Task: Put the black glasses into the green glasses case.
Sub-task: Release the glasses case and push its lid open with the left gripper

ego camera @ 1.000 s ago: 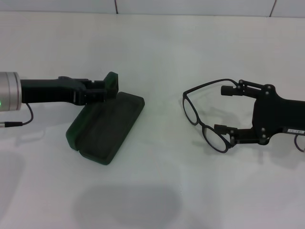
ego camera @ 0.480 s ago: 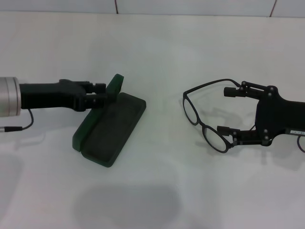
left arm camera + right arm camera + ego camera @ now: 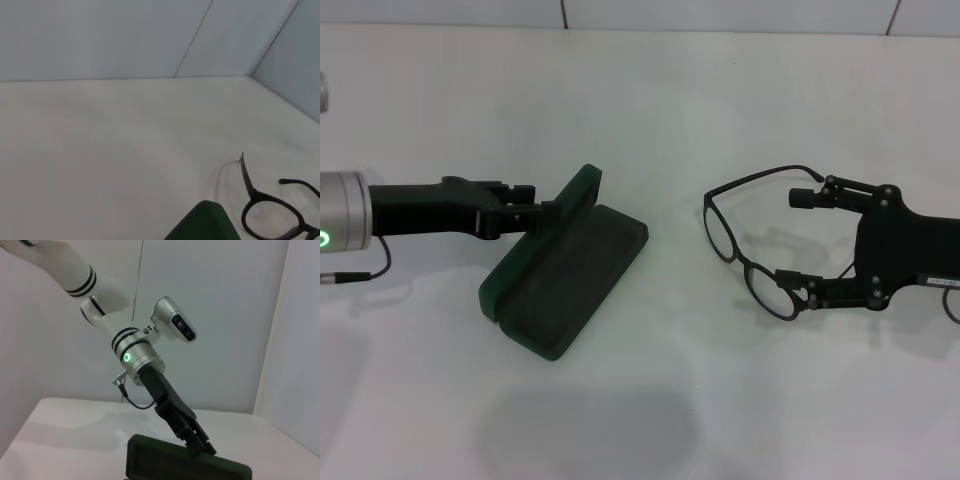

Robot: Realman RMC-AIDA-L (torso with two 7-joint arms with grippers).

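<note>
The green glasses case (image 3: 570,285) lies open on the white table, left of centre, dark lining up. Its lid (image 3: 583,190) stands raised on the far side. My left gripper (image 3: 538,212) reaches in from the left and is part open on the lid's edge. The right wrist view shows this gripper (image 3: 200,445) above the case (image 3: 165,460). The black glasses (image 3: 745,250) lie on the table to the right, lenses toward the case. My right gripper (image 3: 794,240) is open, one finger on each side of the frame's right part. The left wrist view shows a lid corner (image 3: 205,222) and the glasses (image 3: 272,215).
The white table (image 3: 660,110) runs back to a pale tiled wall (image 3: 720,12). Bare tabletop lies between the case and the glasses. A thin cable (image 3: 365,258) hangs from my left arm near the left edge.
My left gripper moved right, pushing the lid. The lid rose more upright and the whole case slid right. The right gripper and the glasses barely moved.
</note>
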